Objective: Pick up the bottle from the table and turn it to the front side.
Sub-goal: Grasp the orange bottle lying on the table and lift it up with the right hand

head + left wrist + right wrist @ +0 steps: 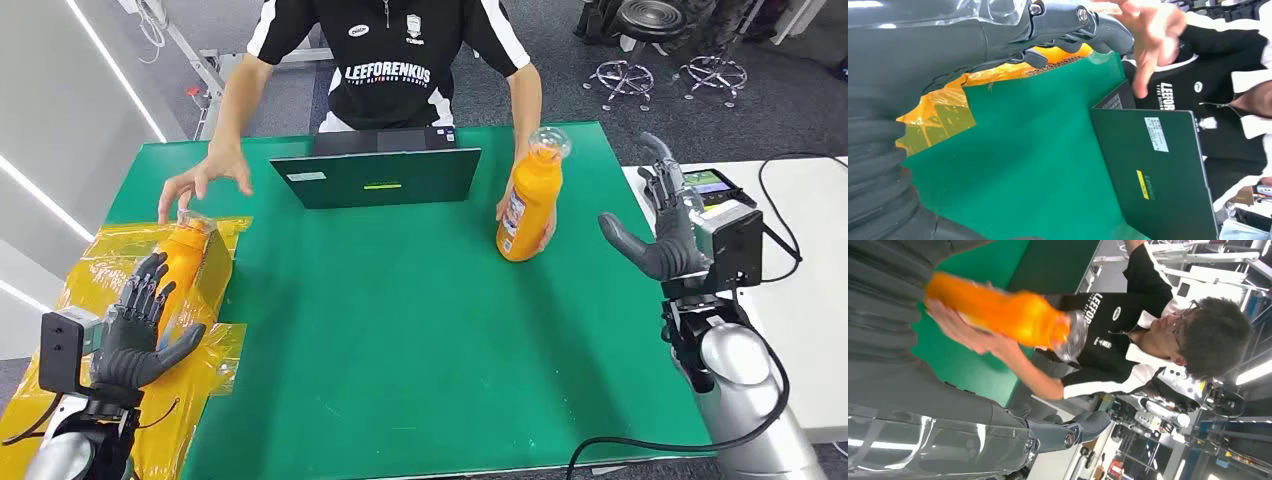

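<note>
The table [400, 330] is covered in a green mat, which gives a plain backdrop across the working area. At its far edge a person [390, 60] in a black shirt leans in with both arms out, apparently setting up the scene. A dark green laptop [378, 176] stands half open at the far middle, its lid toward the robot, out of the way of both arms.

On the left edge, yellow plastic film [100, 275] wraps a cardboard box [212, 268], probably a holding place for spare stock; an orange bottle lying in the box [183, 262] rests there, and the person's hand [205, 175] hovers just above it.

The orange bottle [530, 200] for the task stands tilted on the right half of the table, clear cap uppermost, steadied by the person's other hand [520, 225]; it seems to be offered to the right arm.

The right robot hand [665, 230] is raised beside the table's right edge, fingers spread wide and holding nothing, near the bottle but apart from it, so the grasp has not yet begun. The left robot hand [140, 325] hangs over the yellow film with fingers apart, empty, close above the boxed bottle.
</note>
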